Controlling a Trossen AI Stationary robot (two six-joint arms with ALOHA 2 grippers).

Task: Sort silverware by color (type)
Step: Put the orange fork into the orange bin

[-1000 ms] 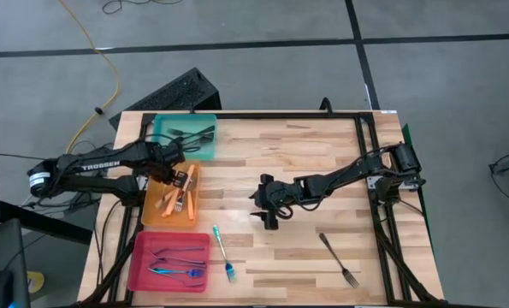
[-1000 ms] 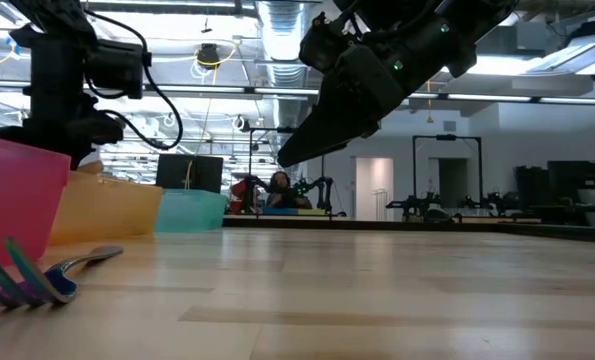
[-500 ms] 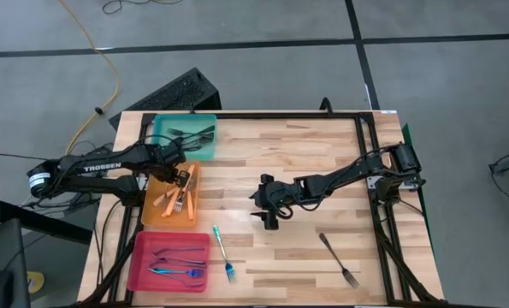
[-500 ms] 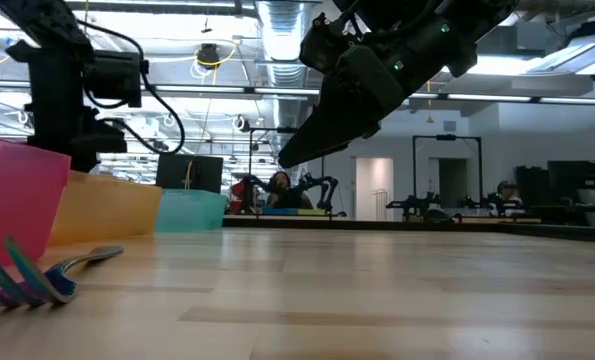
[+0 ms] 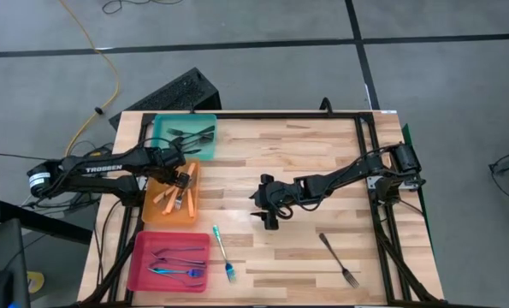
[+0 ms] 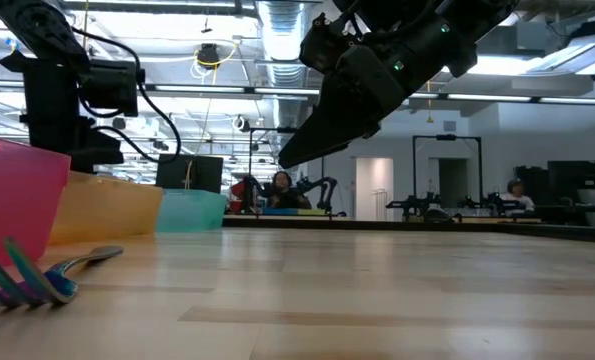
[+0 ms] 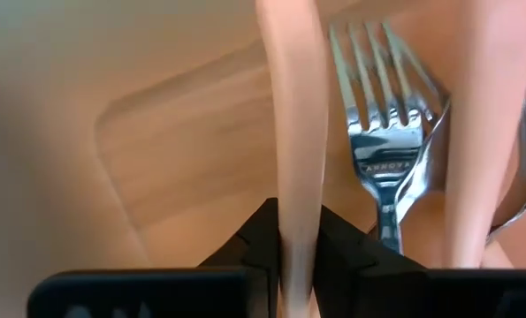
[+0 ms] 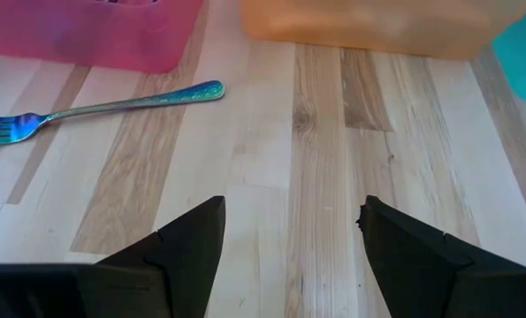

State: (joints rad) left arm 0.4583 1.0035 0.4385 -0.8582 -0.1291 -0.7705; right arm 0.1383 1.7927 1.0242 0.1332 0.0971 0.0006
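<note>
- The left gripper [image 7: 298, 256] is over the orange tray [image 5: 151, 214]. In the left wrist view its fingers stand narrow around an orange handle [image 7: 291, 132], so it seems to hold this fork, but lightly.
- Risk: if the fingers part while the handle stands tilted, the fork may fall across the silver fork [image 7: 388, 132] just beside it and lie crooked. I judge this a small harm, since both are inside the tray.
- Risk: the right gripper [image 8: 289, 238] waits partly open above the bare wood near the table's middle. The blue fork [image 8: 95, 106] lies ahead of it, just beside the pink tray [image 8: 112, 40]; a low approach could push the fork against the tray wall.
- Only the left wrist view shows the grip itself; in the high view the fingers are too small to judge.
- Only the high view shows the dark fork [image 5: 338, 258], well apart, behind the right gripper.
- The low view shows 1 fork head [image 6: 22, 280] at the table level, nothing inside the trays.
</note>
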